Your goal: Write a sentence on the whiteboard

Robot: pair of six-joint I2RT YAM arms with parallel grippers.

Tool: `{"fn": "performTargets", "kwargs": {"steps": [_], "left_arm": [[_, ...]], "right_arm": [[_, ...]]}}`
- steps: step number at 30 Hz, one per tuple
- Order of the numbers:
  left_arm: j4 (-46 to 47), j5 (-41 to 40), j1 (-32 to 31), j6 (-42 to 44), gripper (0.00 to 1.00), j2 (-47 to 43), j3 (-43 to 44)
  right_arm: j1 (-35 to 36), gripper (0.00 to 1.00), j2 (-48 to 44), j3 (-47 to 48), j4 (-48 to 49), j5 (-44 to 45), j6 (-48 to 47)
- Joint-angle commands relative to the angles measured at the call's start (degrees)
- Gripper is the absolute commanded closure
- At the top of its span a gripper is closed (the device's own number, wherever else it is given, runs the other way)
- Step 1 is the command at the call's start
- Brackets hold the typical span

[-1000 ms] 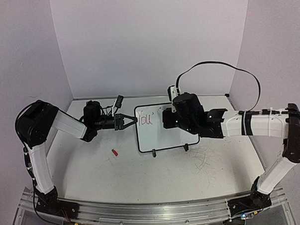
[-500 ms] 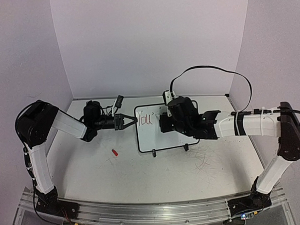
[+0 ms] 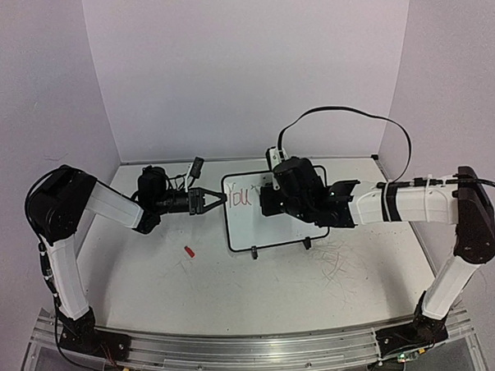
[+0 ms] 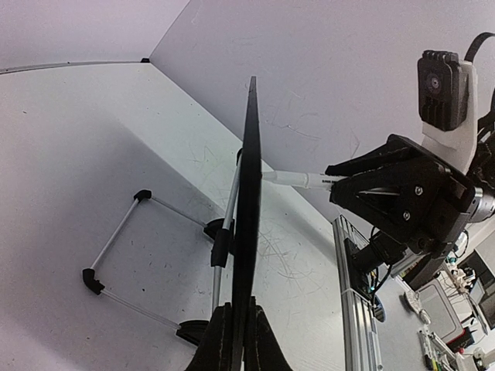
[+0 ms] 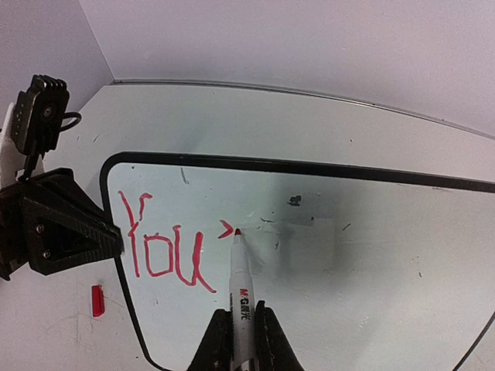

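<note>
1 word done: sentence (image 5: 166, 251) reads "You" plus an apostrophe stroke | whiteboard (image 3: 266, 226) stands mid-table, my left claw (image 4: 236, 332) clamped on its left edge | right claw (image 5: 238, 325) grips marker (image 5: 241, 286), tip at the apostrophe | next, I judge: write "re" with light, steady pressure

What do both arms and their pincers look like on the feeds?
Both the left arm and right arm have white tubular links with black joint housings. The left pincer and right pincer are black and wedge-shaped. A black cable loops above the right arm.
</note>
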Motion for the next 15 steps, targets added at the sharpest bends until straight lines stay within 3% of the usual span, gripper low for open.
{"fn": "performTargets", "kwargs": {"steps": [1,15], "left_arm": [[0.3,1.9,-0.3,-0.5,1.00,-3.0,1.7],[0.1,1.9,-0.3,-0.5,1.00,-2.9,1.9]], "right_arm": [[-0.2,1.00,0.7,1.5,0.3,1.5,0.9],[-0.1,1.00,-0.5,-0.7,-2.0,1.9,4.0]]}}
